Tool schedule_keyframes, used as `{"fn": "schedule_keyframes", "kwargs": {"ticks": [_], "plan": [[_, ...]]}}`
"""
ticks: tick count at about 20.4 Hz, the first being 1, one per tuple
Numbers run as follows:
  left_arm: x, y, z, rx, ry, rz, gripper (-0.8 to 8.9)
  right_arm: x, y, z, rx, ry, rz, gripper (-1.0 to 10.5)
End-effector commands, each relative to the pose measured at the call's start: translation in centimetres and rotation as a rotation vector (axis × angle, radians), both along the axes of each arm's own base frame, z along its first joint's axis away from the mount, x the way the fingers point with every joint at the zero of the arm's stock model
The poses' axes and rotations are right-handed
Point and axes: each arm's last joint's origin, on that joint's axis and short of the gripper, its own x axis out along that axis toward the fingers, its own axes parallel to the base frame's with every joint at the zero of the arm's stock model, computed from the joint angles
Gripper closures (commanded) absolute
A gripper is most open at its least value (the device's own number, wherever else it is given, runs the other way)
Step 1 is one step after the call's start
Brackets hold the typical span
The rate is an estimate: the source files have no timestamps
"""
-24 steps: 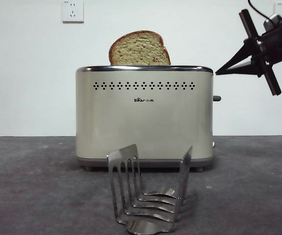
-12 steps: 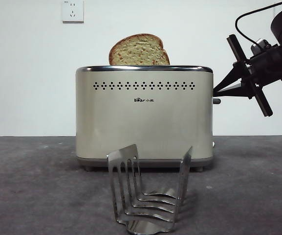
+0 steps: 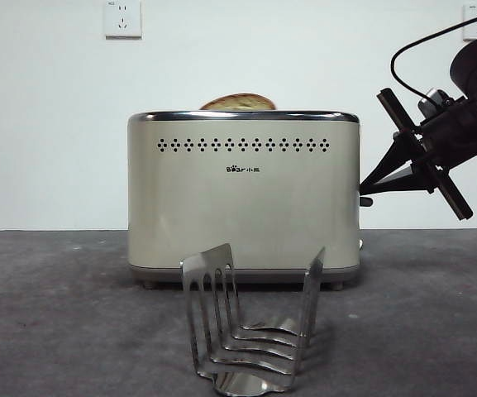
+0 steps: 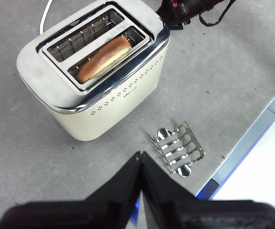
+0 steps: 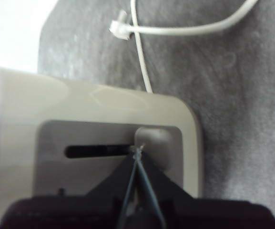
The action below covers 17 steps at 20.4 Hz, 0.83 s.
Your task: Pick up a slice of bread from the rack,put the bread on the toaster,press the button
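Because the slice of bread (image 3: 238, 102) sits low in the front slot of the toaster (image 3: 244, 198), only its brown domed top peeks over the shiny rim. That looks right for toasting: the bread has to go down inside to get hot.

At the toaster's right side, the right gripper (image 3: 364, 188) has its two black jaws pinched together into one sharp tip. It holds nothing. The tip sits on the button (image 5: 152, 139), the little grey knob by the long dark slot. A closed tip makes a good poking finger, so I think it is pushing the knob down.

From high above, the left gripper (image 4: 140, 157) waits with its jaws pressed together too, and it carries nothing. It hangs well away from the toaster, so it does not get in the way.

Close in front of the toaster stands the rack (image 3: 250, 331), with no bread in its slots.

On the toaster's front, under a row of small dark holes, it says "Bear", followed by tiny signs I cannot read.
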Motion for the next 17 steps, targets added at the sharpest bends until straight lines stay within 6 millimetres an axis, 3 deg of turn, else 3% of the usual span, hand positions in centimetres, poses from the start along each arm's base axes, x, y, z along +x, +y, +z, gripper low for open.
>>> {"fn": "schedule_keyframes", "kwargs": {"ticks": [1,17], "plan": [[-0.1,0.03,-0.07,-0.005,0.004,0.0,8.18,0.01,0.05,-1.67,-0.042,0.039,0.001,9.5],[-0.1,0.04,-0.07,-0.005,0.004,0.001,8.18,-0.15,-0.09,-2.4,-0.111,0.062,-0.011,9.5]]}}
